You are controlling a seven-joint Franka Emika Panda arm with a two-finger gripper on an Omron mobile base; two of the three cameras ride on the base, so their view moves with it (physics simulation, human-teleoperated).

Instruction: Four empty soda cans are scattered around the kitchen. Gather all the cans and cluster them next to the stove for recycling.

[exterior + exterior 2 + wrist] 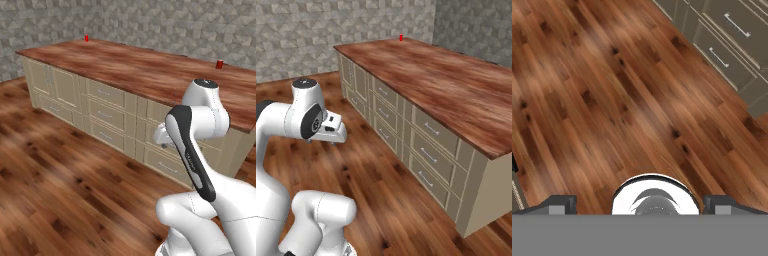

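Wide apart stand the jaws of the end effector (640, 202), its two dark tips at the far sides of the hand view's bottom edge with nothing between them. It points down at the wood plank floor (612, 100), beside the cream drawer fronts (727, 35) of a long island. In the left base view the hand sits folded in front of the arm, level with the drawers (105, 115), well below the brown wooden table (150, 70) top. Two red cans stand upright on that table: one can (86, 38) at the far left corner near the grey stone wall (150, 20), and another can (219, 64) toward the right along the back edge, well apart from the first. In the right base view the far can (401, 37) shows as a small red mark at the table's distant corner. Both cans are far from the end effector.
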